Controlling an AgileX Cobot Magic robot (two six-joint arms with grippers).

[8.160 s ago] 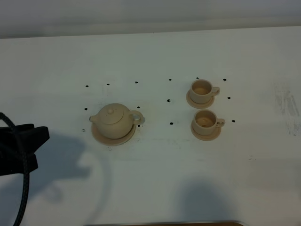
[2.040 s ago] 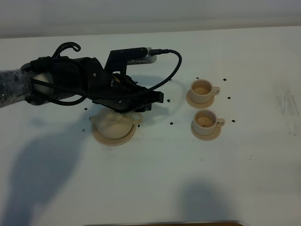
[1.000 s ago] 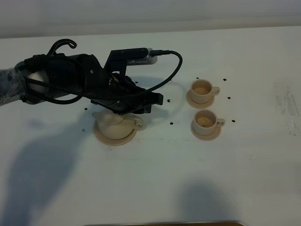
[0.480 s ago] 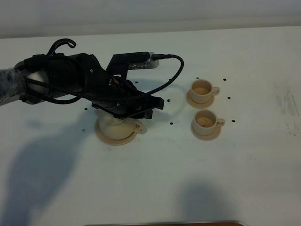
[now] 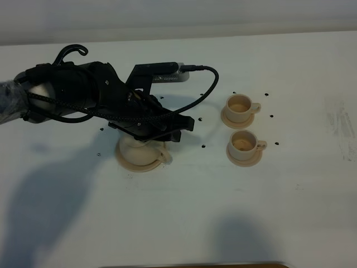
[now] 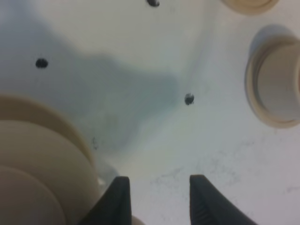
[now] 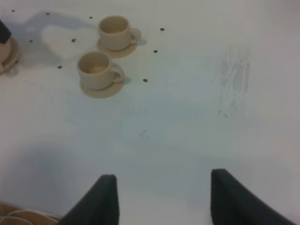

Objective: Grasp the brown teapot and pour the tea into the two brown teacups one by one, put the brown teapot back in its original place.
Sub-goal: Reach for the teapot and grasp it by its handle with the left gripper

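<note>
Beige: one teapot [image 5: 135,149], one plate [image 5: 133,167], two teacups [image 5: 239,105] [image 5: 243,144].

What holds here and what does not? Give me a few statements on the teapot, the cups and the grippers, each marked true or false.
1. The far teacup and the near teacup both stand upright. True.
2. The teapot is tipped over the near teacup. False: it is at its large saucer, well apart from both cups.
3. The left gripper is down beside the teapot. True.
4. The right gripper holds a teacup. False: its jaws stand open over the table with nothing between them.
</note>
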